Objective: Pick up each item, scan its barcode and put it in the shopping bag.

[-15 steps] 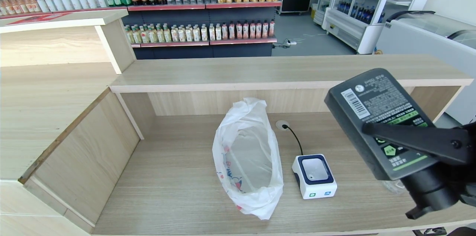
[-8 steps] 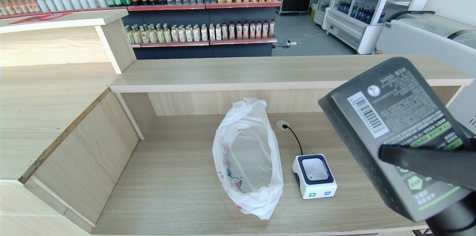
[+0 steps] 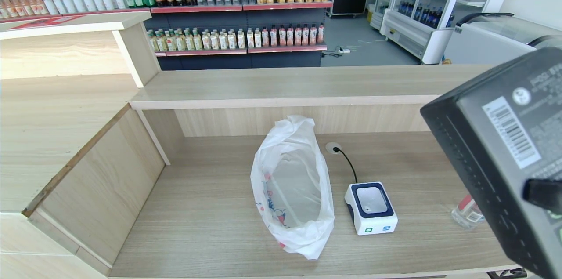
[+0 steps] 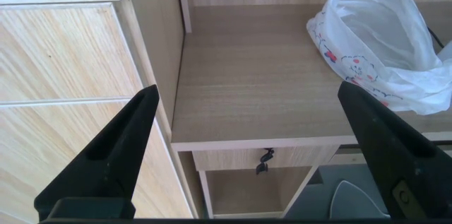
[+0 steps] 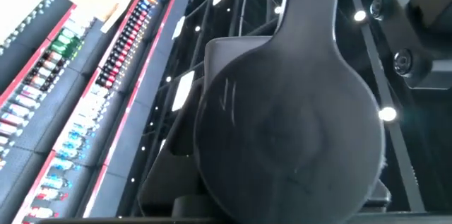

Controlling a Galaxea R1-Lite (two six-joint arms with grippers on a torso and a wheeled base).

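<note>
The right jaws clamp one black pack (image 3: 505,151) high over the desk's (image 3: 210,226) right end; the left jaws gape wide, empty. On the desk sit one shopping bag (image 3: 263,169), one scanner (image 3: 371,208) just beside it, one bottle (image 3: 467,213).

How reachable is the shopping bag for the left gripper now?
Probably yes, reachable: the left gripper is open and empty, with only bare counter between it and the shopping bag.
</note>
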